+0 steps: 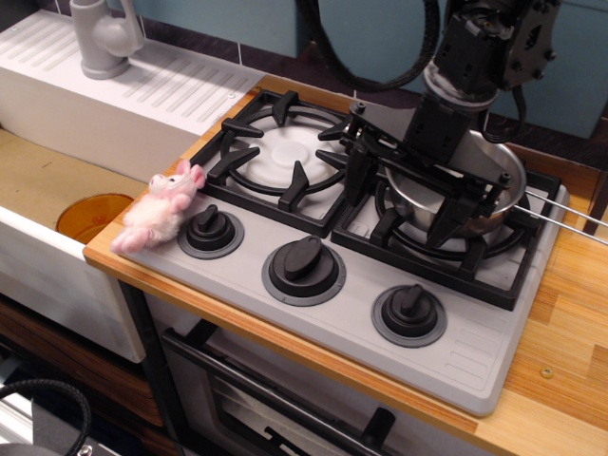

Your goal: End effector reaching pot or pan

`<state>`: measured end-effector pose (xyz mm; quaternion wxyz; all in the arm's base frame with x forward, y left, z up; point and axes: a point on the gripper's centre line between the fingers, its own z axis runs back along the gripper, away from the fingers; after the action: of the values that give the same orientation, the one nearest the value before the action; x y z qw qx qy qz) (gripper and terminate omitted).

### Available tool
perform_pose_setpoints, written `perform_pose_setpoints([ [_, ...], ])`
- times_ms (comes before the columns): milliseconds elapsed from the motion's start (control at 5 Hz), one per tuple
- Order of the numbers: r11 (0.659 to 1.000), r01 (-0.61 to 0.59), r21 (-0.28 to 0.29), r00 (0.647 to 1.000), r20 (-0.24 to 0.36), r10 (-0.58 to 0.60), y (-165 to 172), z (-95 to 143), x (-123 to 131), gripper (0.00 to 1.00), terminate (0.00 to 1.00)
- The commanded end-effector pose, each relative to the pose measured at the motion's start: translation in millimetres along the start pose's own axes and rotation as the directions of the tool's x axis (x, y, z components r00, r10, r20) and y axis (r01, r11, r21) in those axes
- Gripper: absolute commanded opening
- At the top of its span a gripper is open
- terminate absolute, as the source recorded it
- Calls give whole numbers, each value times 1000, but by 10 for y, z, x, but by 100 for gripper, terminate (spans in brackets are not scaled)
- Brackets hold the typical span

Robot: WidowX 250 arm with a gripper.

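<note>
Three black knobs [304, 271] line the front edge of the grey toy stove [475, 366], with a pink plush animal [157, 209] at the stove's left corner, a white faucet [104, 38] well behind that, and an empty left burner grate [285, 157] just behind the knobs. On the stove's right burner sits the steel saucepan [484, 185], its thin wire handle pointing right, and the black gripper [432, 204] hangs over its near rim with fingers spread wide, holding nothing. Reaching looks essentially done, contact unclear; no brand or writing is readable.
</note>
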<state>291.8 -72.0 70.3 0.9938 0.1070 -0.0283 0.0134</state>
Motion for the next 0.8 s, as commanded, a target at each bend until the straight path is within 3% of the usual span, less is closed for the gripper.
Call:
perform_pose_setpoints([
  [0, 1000, 0, 0, 1000, 0, 0, 0, 0, 0, 100, 0],
  [400, 1000, -26, -6, 997, -72, 26, 51, 449, 49, 100, 0],
  [600, 1000, -28, -15, 996, -81, 27, 72, 500, 64, 100, 0],
])
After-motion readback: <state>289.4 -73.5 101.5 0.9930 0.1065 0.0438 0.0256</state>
